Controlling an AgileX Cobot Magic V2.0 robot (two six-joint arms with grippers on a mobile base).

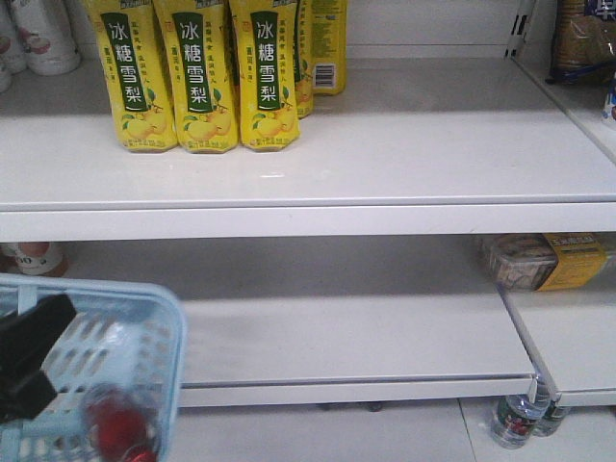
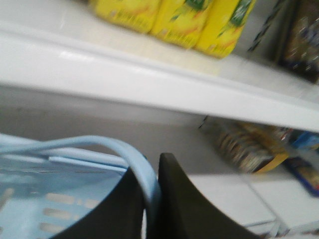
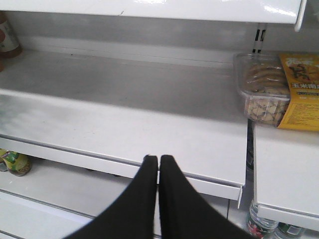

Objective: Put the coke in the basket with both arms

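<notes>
The pale blue basket (image 1: 144, 337) hangs at the lower left of the front view, blurred. Inside it lies the coke (image 1: 120, 428), a blurred red-labelled bottle. My left arm (image 1: 29, 356) shows as a black shape over the basket's left side. In the left wrist view my left gripper (image 2: 152, 172) is shut on the basket's swing handle (image 2: 139, 157), which runs between the two black fingers above the slotted basket wall (image 2: 50, 204). My right gripper (image 3: 158, 160) is shut with nothing in it, in front of the lower shelf's edge (image 3: 119, 162).
Yellow drink bottles (image 1: 202, 77) and white bottles (image 1: 43, 34) stand on the upper shelf (image 1: 308, 221). A snack box with a yellow label (image 3: 271, 89) sits at the right of the lower shelf. Water bottles (image 1: 515, 419) stand under the shelves at the right.
</notes>
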